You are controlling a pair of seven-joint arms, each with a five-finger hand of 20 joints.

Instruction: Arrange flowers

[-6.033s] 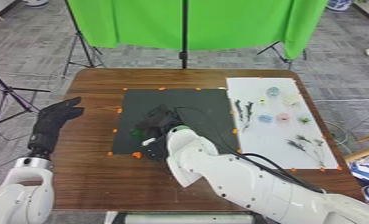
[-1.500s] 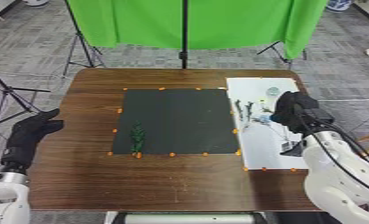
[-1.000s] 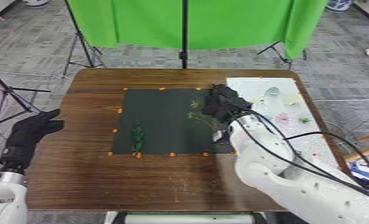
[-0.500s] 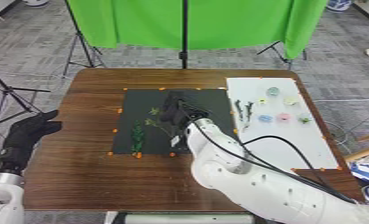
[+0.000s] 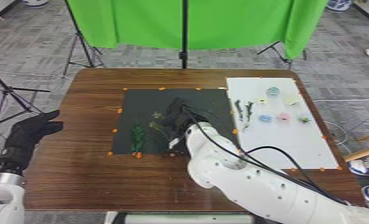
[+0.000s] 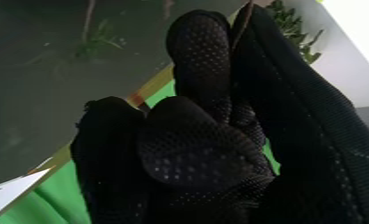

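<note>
Head view: grasps thin stem (image 6: 243,22) over black mat (image 5: 145,100) in curled right hand (image 5: 173,118), rests left hand (image 5: 28,136) relaxed by tabletop's (image 5: 83,175) left edge. Counts six blooms (image 5: 283,118), two sprigs (image 5: 249,111) on white sheet (image 5: 262,147); one frond (image 5: 137,137) near mat's left edge.

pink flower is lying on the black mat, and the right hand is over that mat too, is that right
Not quite: the head view shows the pink flower on the white sheet. The right hand is indeed over the black mat.
</note>
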